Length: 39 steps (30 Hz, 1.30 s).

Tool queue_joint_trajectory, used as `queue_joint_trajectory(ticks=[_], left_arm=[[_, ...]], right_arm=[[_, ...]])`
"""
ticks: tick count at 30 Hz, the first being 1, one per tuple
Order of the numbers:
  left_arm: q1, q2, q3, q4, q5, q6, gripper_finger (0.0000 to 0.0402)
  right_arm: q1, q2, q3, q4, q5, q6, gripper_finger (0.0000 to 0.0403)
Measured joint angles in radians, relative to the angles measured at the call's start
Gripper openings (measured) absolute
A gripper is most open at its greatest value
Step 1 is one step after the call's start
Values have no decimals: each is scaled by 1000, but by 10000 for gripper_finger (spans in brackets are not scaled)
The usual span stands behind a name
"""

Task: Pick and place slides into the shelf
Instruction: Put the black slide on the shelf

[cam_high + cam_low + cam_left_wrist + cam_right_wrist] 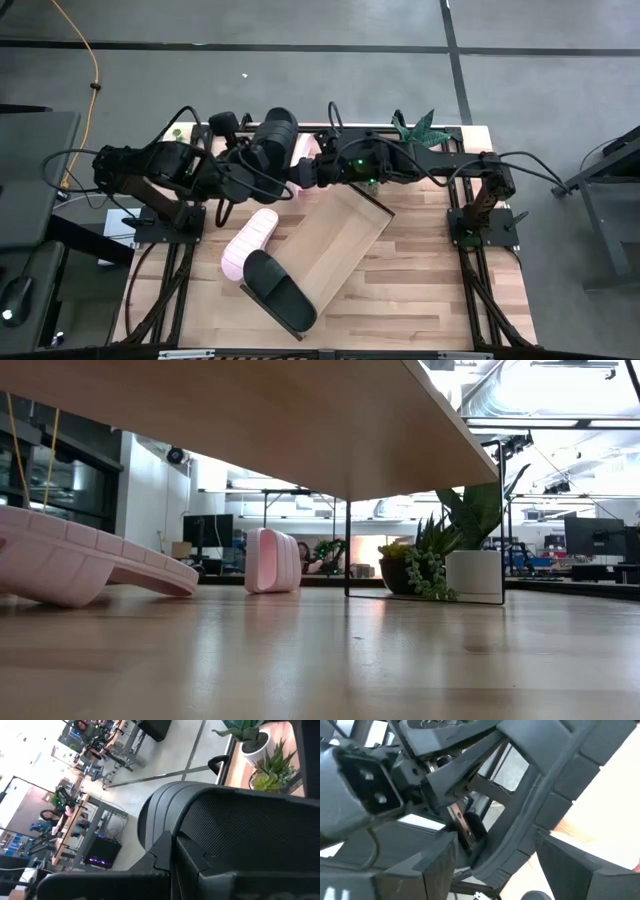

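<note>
Potted plants (pixel 455 555) stand at the wooden table's (pixel 420 300) far edge.

Grey floor (pixel 300 70) crossed by dark seams; yellow cable (pixel 93 60); potted plants (pixel 450 560); distant desks with monitors (pixel 590 540), apparently an office.

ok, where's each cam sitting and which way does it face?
High: overhead, straight down; table, shelf, both arms.
Low: tabletop level, looking under shelf toward room; no arms.
Left wrist: on left arm; black slide fills part of it.
Right wrist: on right arm; sees other arm close.
Shared: high and low both show shelf, plant.
</note>
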Motion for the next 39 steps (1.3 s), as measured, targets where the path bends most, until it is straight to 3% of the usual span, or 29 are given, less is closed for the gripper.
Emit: queue_joint_trajectory(ticks=[13, 26, 30, 39], left_arm=[[0, 11, -1, 11, -14, 31, 0], [0, 11, -1, 74, 29, 29, 0], [0, 11, -1, 77, 39, 30, 0], [0, 11, -1, 76, 31, 56, 0]], right_arm=[[-4, 2, 0, -98, 51, 25, 257], [-32, 25, 0, -43, 41, 9, 251], [-30, 34, 0, -40, 42, 1, 225], [-31, 37, 0, -60, 60, -24, 122]])
